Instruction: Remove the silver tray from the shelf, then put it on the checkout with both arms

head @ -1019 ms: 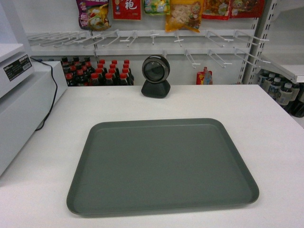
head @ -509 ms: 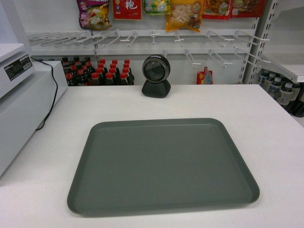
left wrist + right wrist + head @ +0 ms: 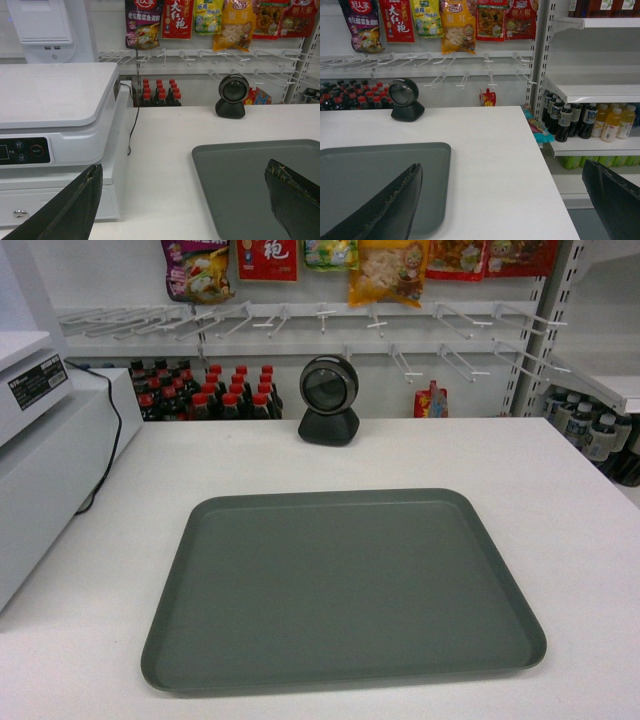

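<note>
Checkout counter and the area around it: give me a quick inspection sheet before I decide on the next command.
Surface: white checkout counter, flat, bare around the tray.
Job's things: grey-green tray lies flat on the counter, nothing on it, released.
Clutter: black round scanner at the far edge; white register on the left.
Grippers: left gripper open, one finger over the tray's left edge; right gripper open, one finger over its right edge; neither is gripping.
Cables: black cable runs down beside the register.
Surroundings: snack packets on hooks, dark bottles behind, drinks shelf right.
</note>
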### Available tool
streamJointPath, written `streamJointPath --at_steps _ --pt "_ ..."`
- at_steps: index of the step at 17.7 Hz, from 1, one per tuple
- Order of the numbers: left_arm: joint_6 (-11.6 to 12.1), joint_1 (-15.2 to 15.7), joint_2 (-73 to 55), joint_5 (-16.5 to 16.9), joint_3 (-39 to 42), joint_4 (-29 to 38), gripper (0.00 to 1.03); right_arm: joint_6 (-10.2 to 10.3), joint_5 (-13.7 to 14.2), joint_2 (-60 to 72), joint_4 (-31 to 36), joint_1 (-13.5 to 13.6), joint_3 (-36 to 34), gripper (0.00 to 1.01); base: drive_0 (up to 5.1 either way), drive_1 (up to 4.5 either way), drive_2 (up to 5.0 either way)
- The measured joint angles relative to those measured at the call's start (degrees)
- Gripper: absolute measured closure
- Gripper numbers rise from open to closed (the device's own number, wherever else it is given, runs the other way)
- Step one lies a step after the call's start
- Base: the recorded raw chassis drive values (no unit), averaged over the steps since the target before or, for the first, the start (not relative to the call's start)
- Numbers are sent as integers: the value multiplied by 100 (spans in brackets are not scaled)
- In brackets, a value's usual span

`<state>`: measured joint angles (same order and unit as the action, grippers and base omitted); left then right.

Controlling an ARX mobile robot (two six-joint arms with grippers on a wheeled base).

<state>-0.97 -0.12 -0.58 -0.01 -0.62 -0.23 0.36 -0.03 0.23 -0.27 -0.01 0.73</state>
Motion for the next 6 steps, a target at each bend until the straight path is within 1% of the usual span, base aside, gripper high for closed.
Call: streamJointPath --at_steps 6 --pt "0 0 0 0 0 0 5 0 0 0 0 0 0 3 0 0 0"
